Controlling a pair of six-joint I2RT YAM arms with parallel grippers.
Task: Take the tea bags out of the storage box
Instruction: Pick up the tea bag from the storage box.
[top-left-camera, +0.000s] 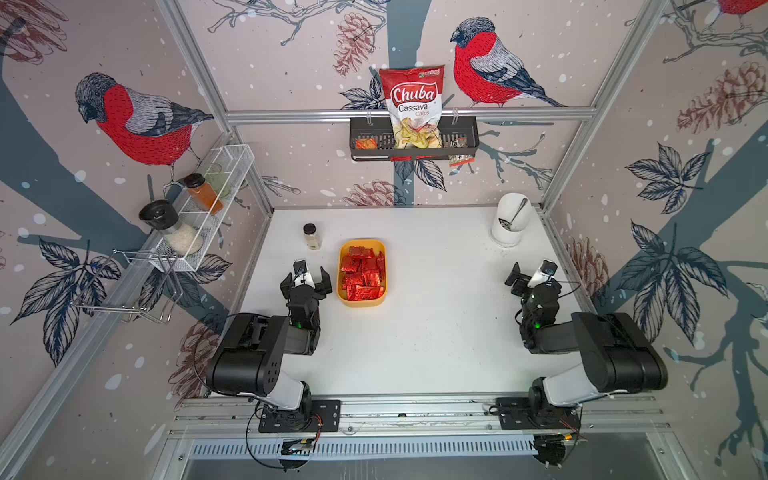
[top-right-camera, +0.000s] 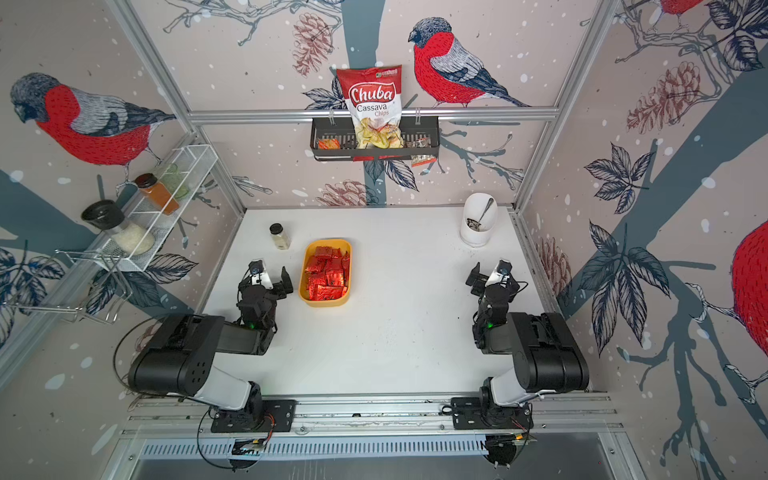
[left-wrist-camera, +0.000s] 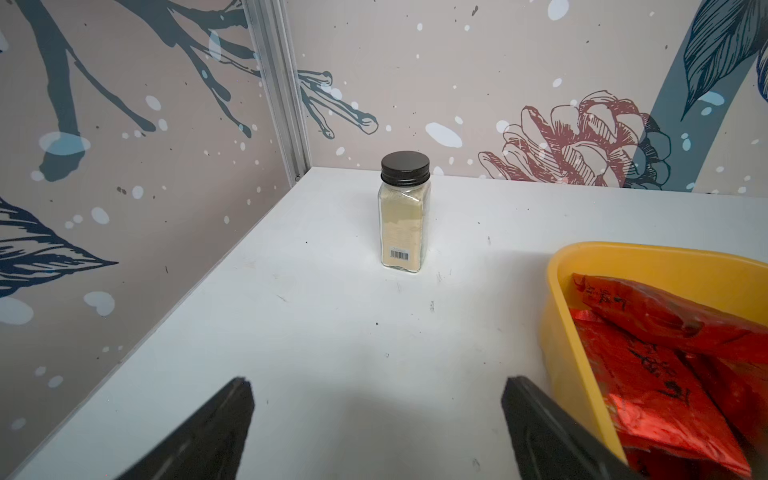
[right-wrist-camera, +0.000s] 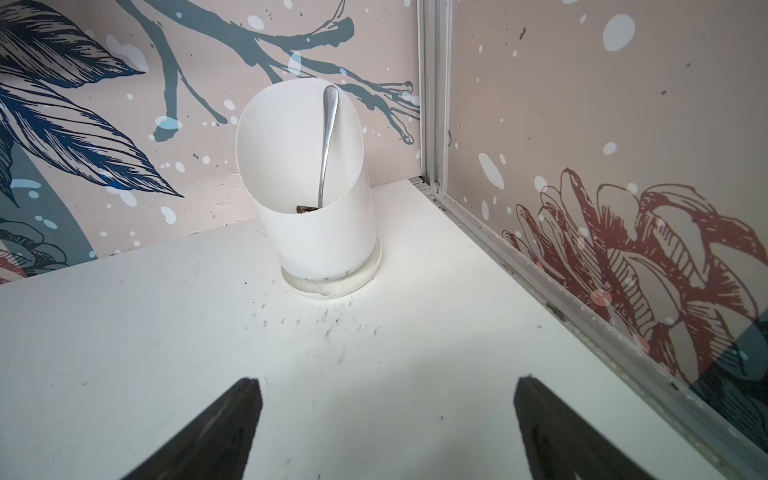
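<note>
The tea bags (top-left-camera: 362, 272) lie heaped in the storage box (top-left-camera: 361, 302) on the tabletop (top-left-camera: 432, 332), none out yet; we judge our left pincer (left-wrist-camera: 376, 380), wide and empty just beside its wall, is placed to reach in, the right pincer (right-wrist-camera: 387, 379) equally wide, empty, well apart.

The shallow, lidless yellow-orange storage box (top-left-camera: 361, 302) with rounded corners sat flat on the tabletop (top-left-camera: 436, 316) just beside a black-capped spice jar (top-left-camera: 311, 237), with shiny red foil tea bags (top-left-camera: 363, 274) lying jumbled and overlapping inside it.
</note>
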